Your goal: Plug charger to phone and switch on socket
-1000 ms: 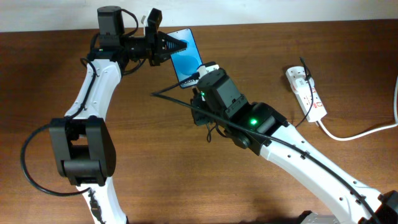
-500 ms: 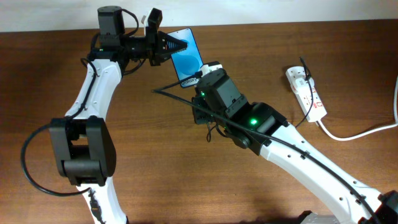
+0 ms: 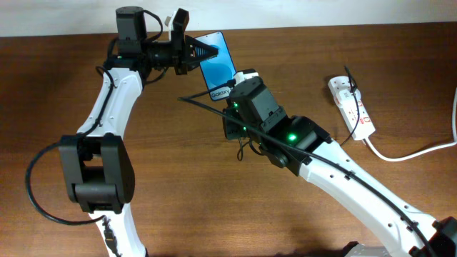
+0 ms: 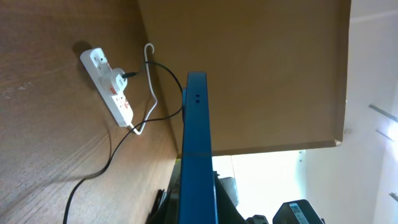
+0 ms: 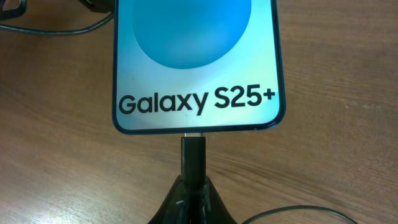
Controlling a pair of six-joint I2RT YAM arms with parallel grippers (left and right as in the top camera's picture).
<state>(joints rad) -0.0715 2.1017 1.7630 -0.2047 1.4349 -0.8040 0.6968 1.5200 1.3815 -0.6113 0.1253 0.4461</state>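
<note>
Nudged rightward, phone (image 3: 218, 61) reading "Galaxy S25+", charger (image 5: 193, 157) tip at its port

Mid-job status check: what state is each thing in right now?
phone: screen lit, clamped in left hand.
charger: tip at phone's port, full seating unclear, gripped by right hand.
socket: charger plugged in, switch position unreadable.
left hand: shut on phone.
right hand: shut on charger.

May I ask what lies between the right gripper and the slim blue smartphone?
The black charger connector tip, spanning right gripper to smartphone, shown in the right wrist view.
</note>
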